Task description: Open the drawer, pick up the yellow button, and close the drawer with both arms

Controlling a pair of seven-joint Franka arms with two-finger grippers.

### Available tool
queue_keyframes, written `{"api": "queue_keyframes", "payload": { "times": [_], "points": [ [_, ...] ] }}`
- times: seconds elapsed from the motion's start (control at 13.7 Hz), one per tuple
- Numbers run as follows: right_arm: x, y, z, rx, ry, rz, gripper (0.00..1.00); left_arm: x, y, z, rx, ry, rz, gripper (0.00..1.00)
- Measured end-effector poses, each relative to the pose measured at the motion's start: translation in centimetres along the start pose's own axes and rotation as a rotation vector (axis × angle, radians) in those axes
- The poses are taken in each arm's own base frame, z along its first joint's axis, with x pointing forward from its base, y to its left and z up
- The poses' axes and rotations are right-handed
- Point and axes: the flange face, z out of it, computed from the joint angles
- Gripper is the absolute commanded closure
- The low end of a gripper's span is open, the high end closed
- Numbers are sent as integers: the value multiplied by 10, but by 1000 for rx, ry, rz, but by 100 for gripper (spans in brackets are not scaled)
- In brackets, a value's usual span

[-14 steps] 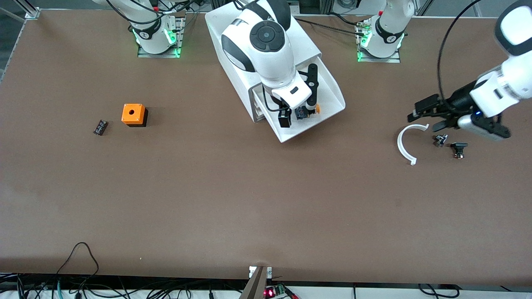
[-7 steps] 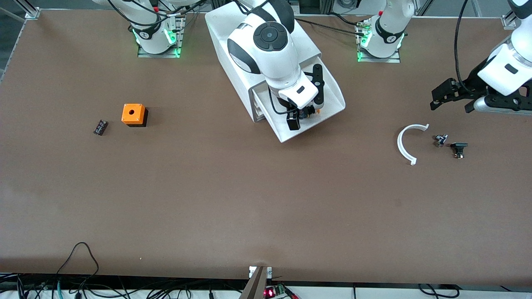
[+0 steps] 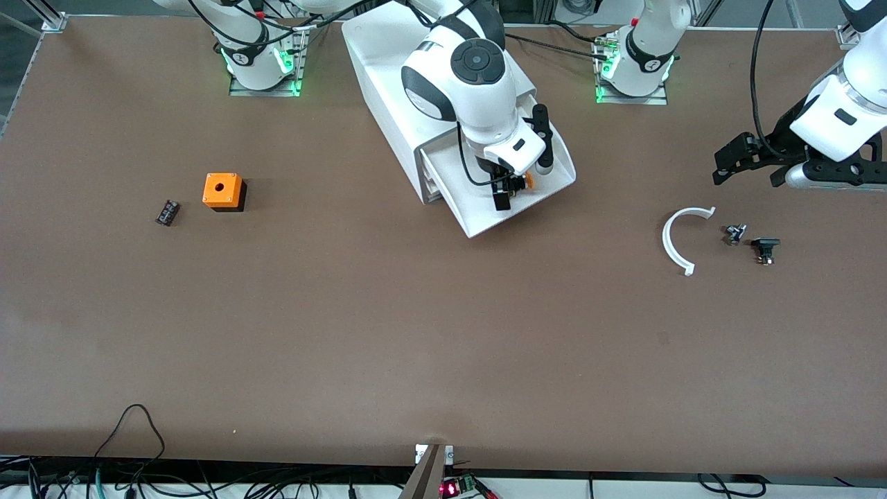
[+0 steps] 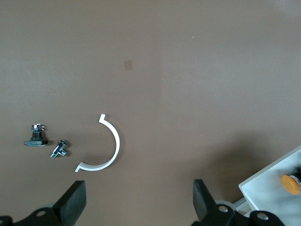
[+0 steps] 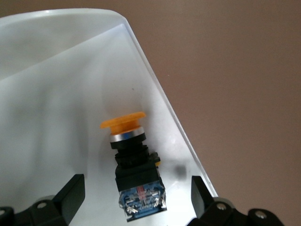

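The white cabinet (image 3: 388, 69) stands near the arm bases, with its top drawer (image 3: 478, 223) pulled out toward the front camera. The button (image 3: 524, 181) lies on its side in the drawer, orange cap (image 5: 123, 121) on a dark body (image 5: 137, 175). My right gripper (image 3: 509, 188) hangs low over the drawer. It is open (image 5: 136, 200), with one finger on each side of the button's body and not touching it. My left gripper (image 3: 752, 168) is open and empty (image 4: 137, 203) above the table, toward the left arm's end. The drawer's corner and the cap also show in the left wrist view (image 4: 290, 183).
A white curved strip (image 3: 675, 239) and two small dark metal parts (image 3: 734, 233) (image 3: 764, 248) lie under the left gripper, nearer the front camera. An orange cube with a hole (image 3: 223, 190) and a small black part (image 3: 167, 212) lie toward the right arm's end.
The right gripper has shifted over the drawer toward the left arm's end and turned to straddle the button. The left gripper has drawn back from the small parts toward its base.
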Motion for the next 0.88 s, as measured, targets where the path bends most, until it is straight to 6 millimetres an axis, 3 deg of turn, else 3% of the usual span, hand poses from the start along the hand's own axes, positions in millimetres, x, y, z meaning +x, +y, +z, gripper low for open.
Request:
{"api": "queue_keyframes", "payload": {
  "times": [0.22, 0.29, 0.58, 0.88],
  "points": [
    [2, -3, 4, -1, -8, -5, 39, 0, 0, 0, 0, 0, -1, 0],
    [2, -4, 5, 0, -9, -6, 46, 0, 0, 0, 0, 0, -1, 0],
    [4, -6, 6, -4, -13, -10, 67, 0, 0, 0, 0, -1, -2, 0],
    [5, -6, 5, -11, -16, -11, 74, 0, 0, 0, 0, -1, -2, 0]
  ]
}}
